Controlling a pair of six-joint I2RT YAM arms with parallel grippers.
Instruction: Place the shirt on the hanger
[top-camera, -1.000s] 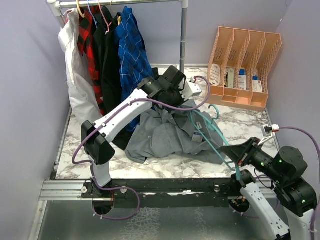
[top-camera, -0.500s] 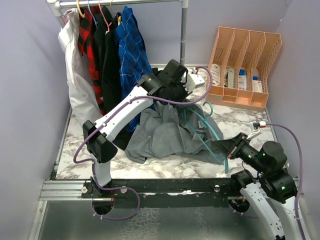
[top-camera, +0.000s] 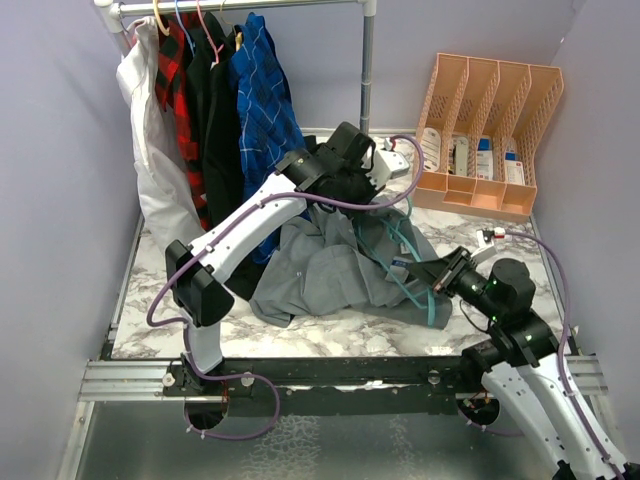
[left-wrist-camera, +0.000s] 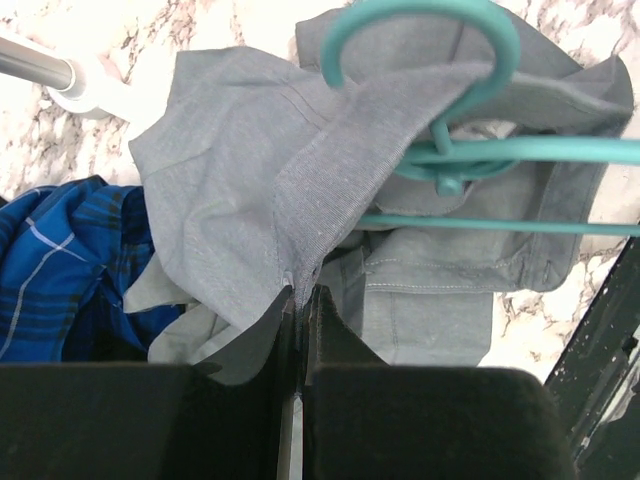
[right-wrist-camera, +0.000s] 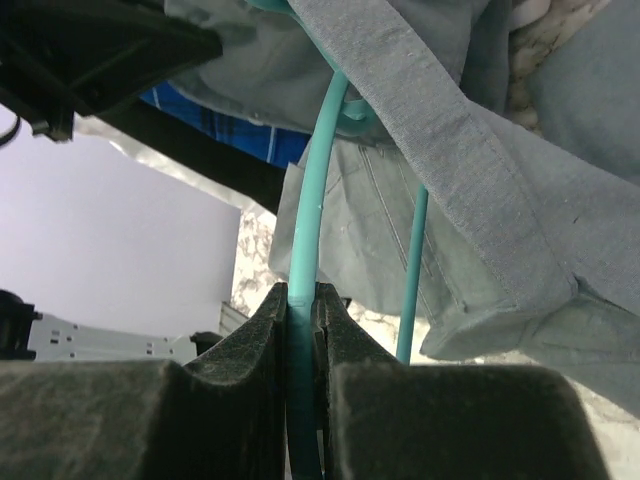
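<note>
The grey shirt (top-camera: 320, 270) lies crumpled on the marble table, one fold lifted. My left gripper (top-camera: 375, 195) is shut on that fold; the left wrist view shows its jaws (left-wrist-camera: 298, 292) pinching a seam of the shirt (left-wrist-camera: 240, 180). The teal hanger (top-camera: 405, 265) lies across the shirt, its hook (left-wrist-camera: 480, 60) poking through the raised cloth. My right gripper (top-camera: 432, 272) is shut on one arm of the hanger (right-wrist-camera: 318, 180) from the right. Grey cloth (right-wrist-camera: 450, 150) drapes over the hanger just beyond the right jaws (right-wrist-camera: 300, 290).
A clothes rail at the back left holds a white garment, a red plaid shirt, a black one and a blue plaid shirt (top-camera: 262, 90), which hangs just behind the left arm. Its post (top-camera: 367, 70) stands behind the shirt. A peach file organiser (top-camera: 490, 130) stands back right.
My right arm has swung left and forward, carrying the hanger further into the shirt. My left gripper has shifted slightly back and keeps its hold on the cloth.
</note>
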